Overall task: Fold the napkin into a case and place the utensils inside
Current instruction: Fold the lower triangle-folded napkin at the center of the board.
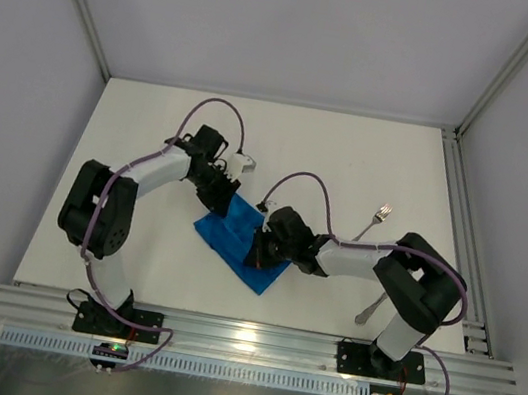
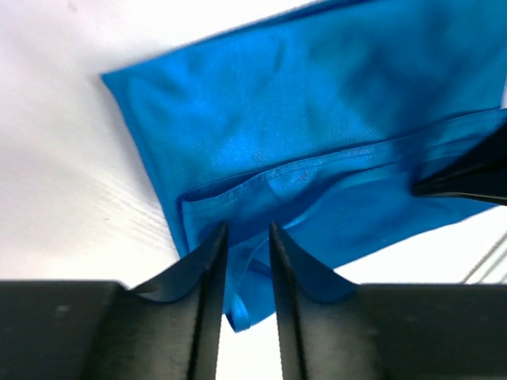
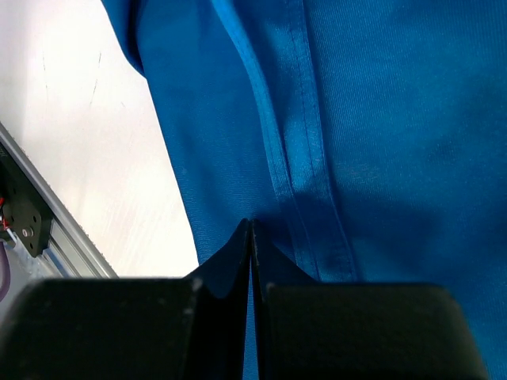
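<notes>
The bright blue napkin (image 1: 224, 235) lies folded in the middle of the table, with a hemmed flap doubled over it (image 2: 301, 119). My left gripper (image 1: 225, 203) is at its far edge. Its jaws stand a little apart (image 2: 247, 229), and a loose corner of cloth lies in the gap. My right gripper (image 1: 257, 249) is over the middle of the napkin (image 3: 380, 119). Its jaws are shut (image 3: 251, 224), tips down on the cloth just left of a hem. The fork (image 1: 375, 219) lies to the right. A second utensil (image 1: 368, 311) is partly hidden under the right arm.
Aluminium rails run along the near edge (image 1: 241, 336) and the right side (image 1: 460, 210) of the white table. The near rail also shows in the right wrist view (image 3: 47, 229). White walls close in the left, far and right sides.
</notes>
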